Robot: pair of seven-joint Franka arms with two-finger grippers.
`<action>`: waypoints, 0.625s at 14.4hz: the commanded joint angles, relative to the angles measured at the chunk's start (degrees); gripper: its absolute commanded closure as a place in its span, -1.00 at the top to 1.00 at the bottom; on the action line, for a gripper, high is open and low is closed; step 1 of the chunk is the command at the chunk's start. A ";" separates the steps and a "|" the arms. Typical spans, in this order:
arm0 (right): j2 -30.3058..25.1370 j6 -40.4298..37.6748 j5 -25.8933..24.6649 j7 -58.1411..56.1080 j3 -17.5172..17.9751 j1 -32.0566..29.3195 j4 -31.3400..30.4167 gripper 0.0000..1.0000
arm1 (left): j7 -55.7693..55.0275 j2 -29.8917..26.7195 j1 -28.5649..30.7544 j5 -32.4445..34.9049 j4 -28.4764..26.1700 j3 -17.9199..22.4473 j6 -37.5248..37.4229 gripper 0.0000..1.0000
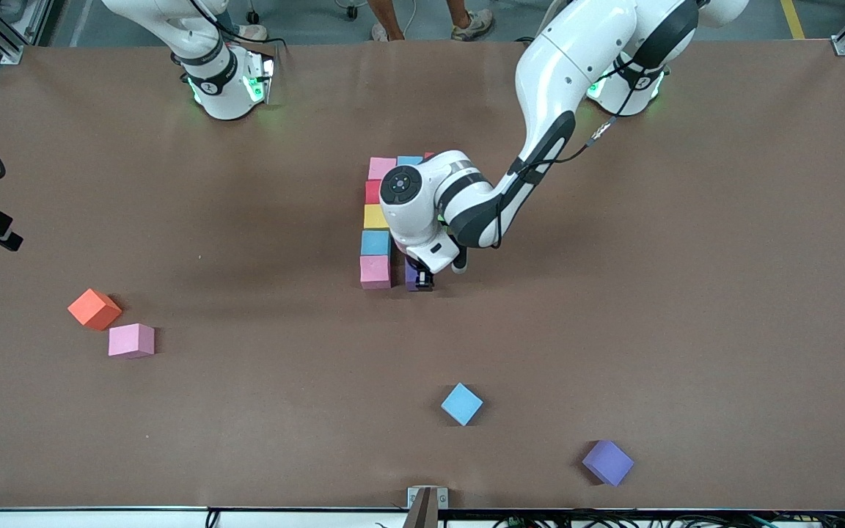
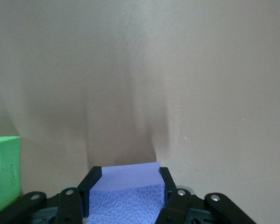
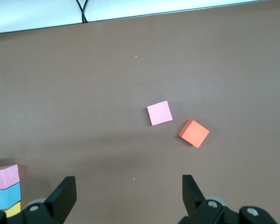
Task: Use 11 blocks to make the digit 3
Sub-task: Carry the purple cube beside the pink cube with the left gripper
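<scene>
Blocks forming the partial digit 3 sit mid-table: a column of touching foam cubes, pink, red, yellow, light blue, pink, with a light blue cube beside the top pink one and most of the rest hidden under the left arm. At the column's near end, apart from the last pink cube, the left gripper is clamped on a purple cube. Only the left wrist view shows that grip plainly: both black fingers press the cube's sides, its pebbled foam skin facing up, and a green cube stands close by.

The right gripper, its arm waiting near its base, has its fingers spread wide with nothing between them, seen plainly only in its own wrist view.

Loose cubes lie well apart from the figure: a pink cube beside an orange cube toward the right arm's end, and a light blue cube and a second purple cube nearer the front camera.
</scene>
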 commanded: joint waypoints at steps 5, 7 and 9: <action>-1.37 -3.22 -0.51 -0.63 6.81 -5.46 0.16 1.00 | -1.54 2.20 -3.15 1.14 2.62 0.81 0.05 -0.56; -1.37 -3.85 -0.69 -0.81 6.72 -5.55 0.69 1.00 | -1.98 2.38 -3.42 1.23 3.14 0.81 0.05 -0.56; -1.37 -3.85 -1.48 -0.81 6.81 -5.38 0.69 1.00 | -2.16 2.91 -3.42 1.23 4.02 0.81 0.05 -0.56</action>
